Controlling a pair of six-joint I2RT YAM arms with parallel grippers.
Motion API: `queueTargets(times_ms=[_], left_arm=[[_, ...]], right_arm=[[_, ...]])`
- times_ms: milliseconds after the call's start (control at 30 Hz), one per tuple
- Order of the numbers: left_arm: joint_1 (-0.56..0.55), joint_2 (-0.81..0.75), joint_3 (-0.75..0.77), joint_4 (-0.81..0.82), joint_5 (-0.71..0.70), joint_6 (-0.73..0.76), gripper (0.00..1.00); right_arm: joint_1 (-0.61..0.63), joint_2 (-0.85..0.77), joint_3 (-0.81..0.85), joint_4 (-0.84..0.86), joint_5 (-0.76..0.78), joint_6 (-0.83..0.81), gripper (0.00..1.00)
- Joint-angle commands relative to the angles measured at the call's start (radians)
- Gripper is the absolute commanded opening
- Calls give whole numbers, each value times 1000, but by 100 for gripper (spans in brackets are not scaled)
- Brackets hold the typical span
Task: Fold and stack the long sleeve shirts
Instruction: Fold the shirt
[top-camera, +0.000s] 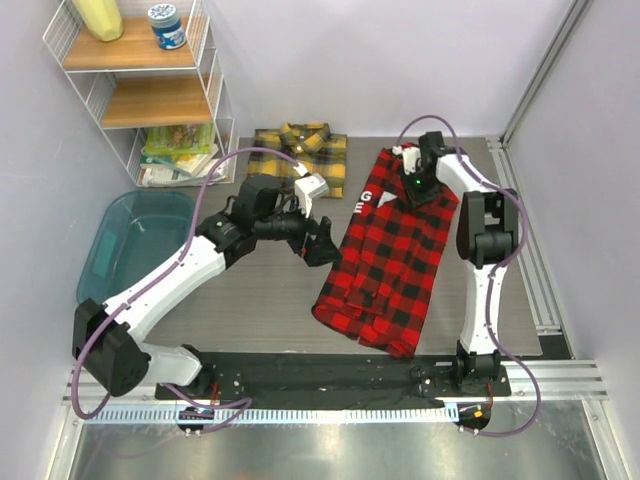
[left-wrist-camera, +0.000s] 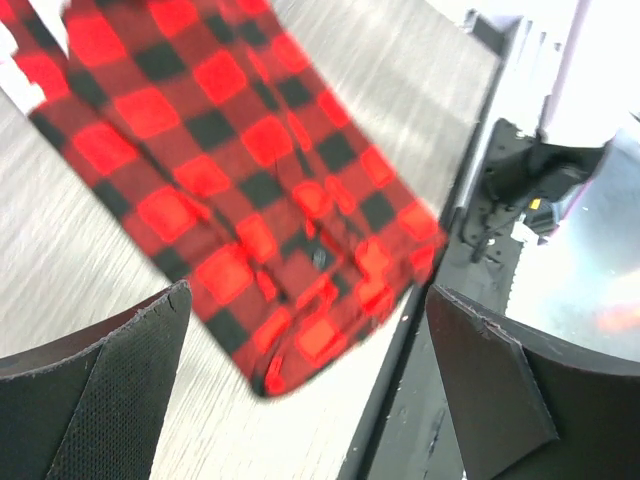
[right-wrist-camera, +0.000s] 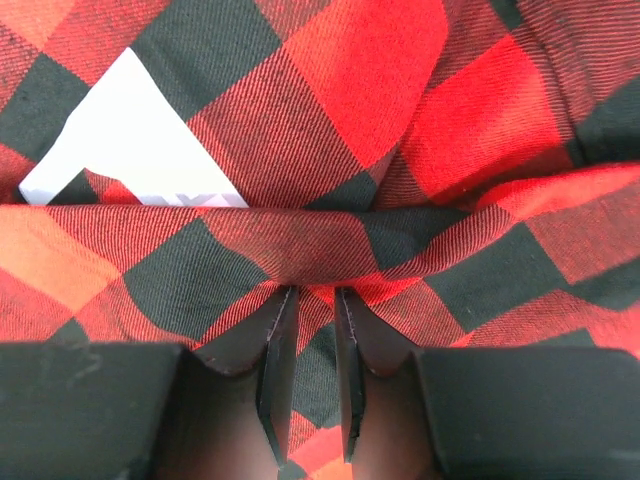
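Observation:
The red-and-black shirt (top-camera: 390, 255) lies on the table as a long folded strip running from the back centre toward the front, white lettering (top-camera: 366, 200) showing at its left edge. My right gripper (top-camera: 412, 197) is down on its far end, jaws nearly together with a bunched ridge of the red cloth (right-wrist-camera: 330, 100) just beyond the fingertips (right-wrist-camera: 282, 310). My left gripper (top-camera: 322, 240) hovers just left of the shirt, wide open and holding nothing; its wrist view looks down on the shirt's near end (left-wrist-camera: 250, 150). The yellow-and-black shirt (top-camera: 305, 150) lies folded at the back.
A white wire shelf (top-camera: 150, 90) with jars and packets stands at the back left. A teal plastic bin (top-camera: 135, 240) sits left of the table. A metal rail (top-camera: 525, 240) runs along the right edge. The arms' black base plate (top-camera: 330, 375) crosses the front.

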Motion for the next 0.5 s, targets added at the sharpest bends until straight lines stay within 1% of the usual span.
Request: queueTargets(times_ms=[0,67,133,200,233,267,300,333,367,400,433,467], left_arm=[[39,47,-53,28,73,31,100],[39,87,-24,-27,107,102,100],[39,136,16,-78,66,131,100],[40,143,34,-89,4,182,100],[40,135,36,-81,-5,249,100],[40,120,33,-66,-20,286,100],[40,100,27,-38,-90,302,100],[40,77,24,-2,-129,306,100],[40,72,46,-10,-155,338,100],[40,72,69,-29,-169,357,100],[40,87,97,-103,-153,386,100],[40,98,155,-137,-142,422,100]], right_arm=[[82,127,139,93,53,-151,26],[113,154,204,94,91,-185,27],[111,149,242,102,126,-194,28],[95,96,281,88,148,-190,31],[84,71,290,71,148,-191,34],[67,4,310,53,148,-200,36],[59,-30,319,10,152,-209,39],[53,-73,322,-8,154,-235,41],[46,-114,319,-21,157,-242,57],[44,-206,315,-41,157,-248,65],[42,-252,305,-48,137,-257,71],[42,-297,273,-53,114,-259,85]])
